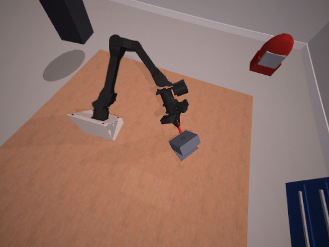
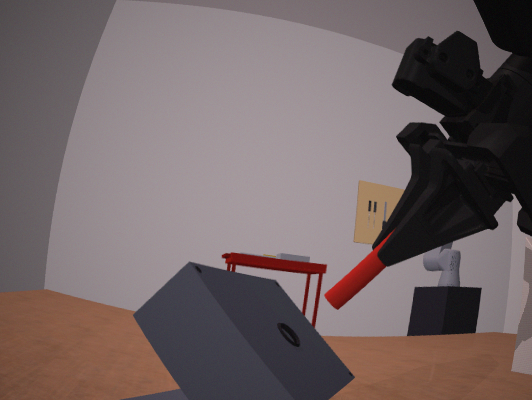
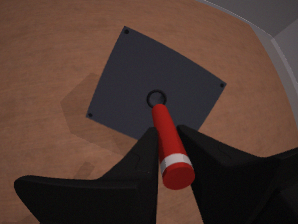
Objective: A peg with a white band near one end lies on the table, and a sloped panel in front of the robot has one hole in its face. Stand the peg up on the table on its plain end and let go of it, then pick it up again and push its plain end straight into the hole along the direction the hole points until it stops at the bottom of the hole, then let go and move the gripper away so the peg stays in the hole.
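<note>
The red peg [image 1: 180,129] [image 2: 357,279] [image 3: 168,132] is in the air, tilted, with its plain end toward the sloped panel. Its white band [image 3: 175,161] is near the end closest to the wrist camera. My gripper [image 1: 178,125] [image 2: 384,254] [image 3: 166,132] is shut on the peg. The grey sloped panel [image 1: 190,136] [image 2: 240,300] [image 3: 130,75] has one dark-rimmed hole [image 1: 182,138] [image 2: 289,334] [image 3: 156,99] in its face. In the exterior view, the plain end is above the face, apart from the hole. In the wrist view, the plain end overlaps the hole's lower rim.
The panel block stands on the wooden table [image 1: 139,185] [image 2: 75,340] [image 3: 40,75]. The arm's white base [image 1: 99,128] is at the left in the top view. A red cart [image 2: 275,263] and another arm on a dark pedestal [image 2: 444,310] are in the background.
</note>
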